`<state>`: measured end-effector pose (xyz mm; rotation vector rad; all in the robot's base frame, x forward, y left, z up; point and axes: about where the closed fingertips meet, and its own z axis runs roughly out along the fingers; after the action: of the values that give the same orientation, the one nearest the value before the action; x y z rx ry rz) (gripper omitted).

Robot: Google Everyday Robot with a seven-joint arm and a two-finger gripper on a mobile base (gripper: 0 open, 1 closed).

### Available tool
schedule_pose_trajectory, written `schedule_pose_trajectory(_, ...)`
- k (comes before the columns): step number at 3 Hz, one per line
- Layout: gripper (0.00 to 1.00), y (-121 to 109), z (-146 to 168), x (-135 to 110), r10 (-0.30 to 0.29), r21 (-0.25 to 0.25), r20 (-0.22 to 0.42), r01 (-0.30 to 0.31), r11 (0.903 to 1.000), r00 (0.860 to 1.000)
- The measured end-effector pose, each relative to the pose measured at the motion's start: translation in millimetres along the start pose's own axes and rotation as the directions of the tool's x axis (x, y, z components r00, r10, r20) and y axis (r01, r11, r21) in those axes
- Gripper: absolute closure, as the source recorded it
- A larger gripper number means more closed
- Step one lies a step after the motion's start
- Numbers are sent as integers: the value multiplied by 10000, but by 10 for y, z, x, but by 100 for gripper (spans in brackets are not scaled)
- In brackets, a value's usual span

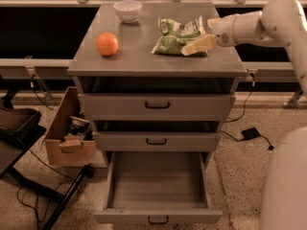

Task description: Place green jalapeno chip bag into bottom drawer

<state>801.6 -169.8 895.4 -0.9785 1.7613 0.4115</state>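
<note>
Flanking right edge of green jalapeno chip bag [175, 38] — hand [205, 32], spread apart | bottom drawer [157, 188] pulled out

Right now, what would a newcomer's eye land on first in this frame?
The bottom drawer stands pulled wide open at the foot of the grey cabinet. Up on the cabinet top, the white arm's gripper sits at the right edge of the green jalapeno chip bag, with an orange off to the left.
</note>
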Motion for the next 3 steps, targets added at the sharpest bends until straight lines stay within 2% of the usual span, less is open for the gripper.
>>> schedule_pose_trajectory(1, 16, 31, 244, 14, 262, -326, -129, -266, 9991, 9996)
schedule_pose_trajectory(3, 63, 58, 509, 10, 456, -658, -232, -471, 9967, 9987)
